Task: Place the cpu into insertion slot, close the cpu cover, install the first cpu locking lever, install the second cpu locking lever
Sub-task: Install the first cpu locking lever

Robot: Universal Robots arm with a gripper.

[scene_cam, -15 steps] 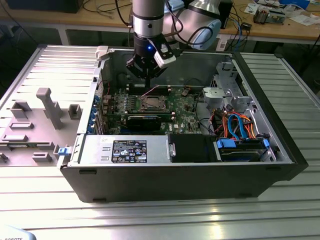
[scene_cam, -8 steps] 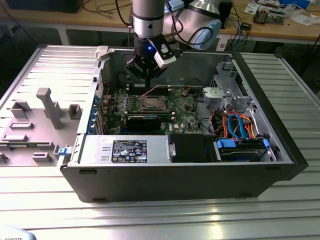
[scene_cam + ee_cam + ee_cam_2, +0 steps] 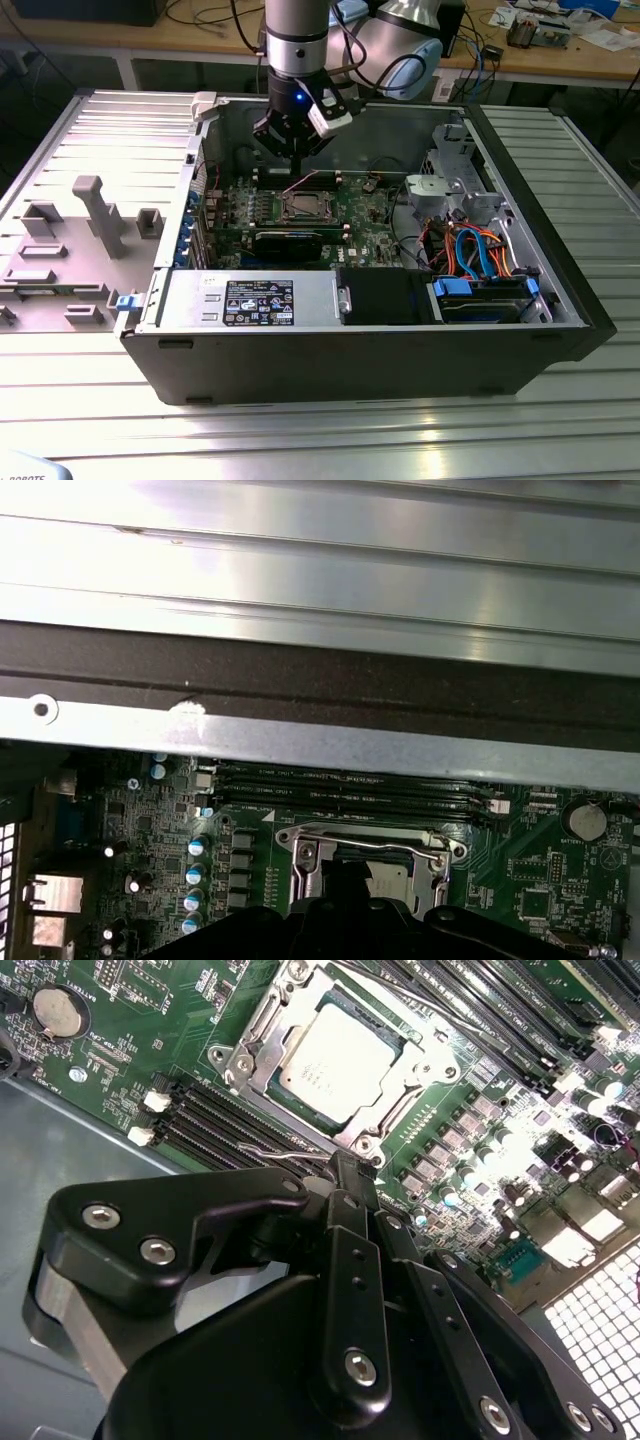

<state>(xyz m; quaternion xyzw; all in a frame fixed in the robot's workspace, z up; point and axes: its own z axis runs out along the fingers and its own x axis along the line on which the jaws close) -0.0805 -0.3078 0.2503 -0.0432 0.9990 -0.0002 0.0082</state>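
Observation:
The cpu (image 3: 335,1060) lies flat in the insertion slot (image 3: 304,207), its dull silver top showing through the cut-out of the cpu cover (image 3: 258,1032), which is down over it. My gripper (image 3: 345,1168) hangs just above the socket's edge with its black fingers together. A thin wire locking lever (image 3: 268,1150) runs along the memory-slot side up to the fingertips; I cannot tell whether it is pinched or only touched. In the exterior view the gripper (image 3: 297,158) points down at the board behind the socket. The first wrist view has the cpu (image 3: 388,878) just beyond the gripper (image 3: 350,880).
Long black memory slots (image 3: 215,1120) flank the socket. A black expansion card (image 3: 288,242) lies in front of it, then the power supply (image 3: 250,300). A drive cage with orange and blue cables (image 3: 470,250) fills the exterior view's right. The case wall (image 3: 300,745) stands close behind.

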